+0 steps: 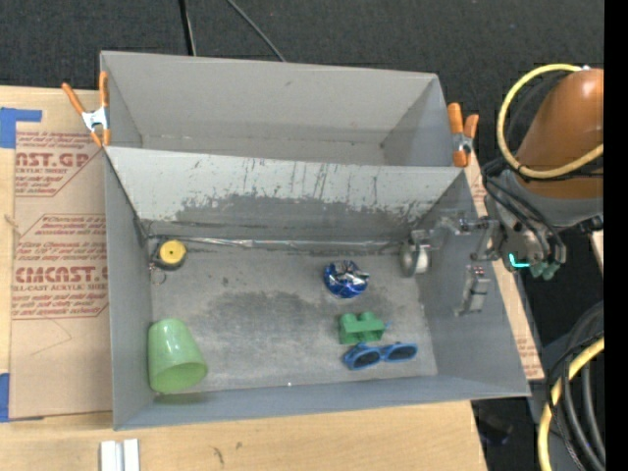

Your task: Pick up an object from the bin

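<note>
Camera view had the gripper (446,253) at the right wall of the bin (294,116), open or closed I couldn't tell, and the nearest pick, a blue wad (345,280) right of centre, looked light, squashy, best pinched across its middle.

Block (360,326) lies on the bin (265,196) floor. Referenced to it: crumpled ball (345,280) just behind; toy glasses (380,355) just before, slightly right; cup (175,357) well left, nearer the front; small disc (172,253) far left, behind.
</note>
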Controlling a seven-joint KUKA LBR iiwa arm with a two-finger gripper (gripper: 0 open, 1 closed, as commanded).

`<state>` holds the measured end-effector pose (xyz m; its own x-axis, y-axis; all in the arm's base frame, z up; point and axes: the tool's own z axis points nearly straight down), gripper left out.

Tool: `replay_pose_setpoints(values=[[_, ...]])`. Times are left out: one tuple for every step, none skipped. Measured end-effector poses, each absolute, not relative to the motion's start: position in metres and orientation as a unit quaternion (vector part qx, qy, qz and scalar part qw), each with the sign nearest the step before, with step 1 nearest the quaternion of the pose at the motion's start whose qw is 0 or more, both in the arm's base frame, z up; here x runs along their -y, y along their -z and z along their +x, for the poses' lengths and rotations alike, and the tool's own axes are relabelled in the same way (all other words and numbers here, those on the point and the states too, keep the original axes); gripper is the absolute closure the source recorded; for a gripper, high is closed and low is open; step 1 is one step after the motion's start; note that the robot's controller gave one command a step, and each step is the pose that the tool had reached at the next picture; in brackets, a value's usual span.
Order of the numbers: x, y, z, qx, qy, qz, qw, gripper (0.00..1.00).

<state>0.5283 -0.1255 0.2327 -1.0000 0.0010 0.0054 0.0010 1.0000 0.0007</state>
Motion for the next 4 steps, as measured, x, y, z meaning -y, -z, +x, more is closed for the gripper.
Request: replay_pose_setpoints(values=[[0.076, -0.139, 0.5, 0.998, 0.002, 0.068, 0.004, 0.0], [0.077, -0.068, 0.491, 0.99, 0.0, 0.142, -0.002, 0.0], [0.077, -0.069, 0.49, 0.99, 0.0, 0.142, 0.0, 1.0], [0.107, -0.201, 0.485, 0.987, -0.002, 0.158, -0.004, 1.0]])
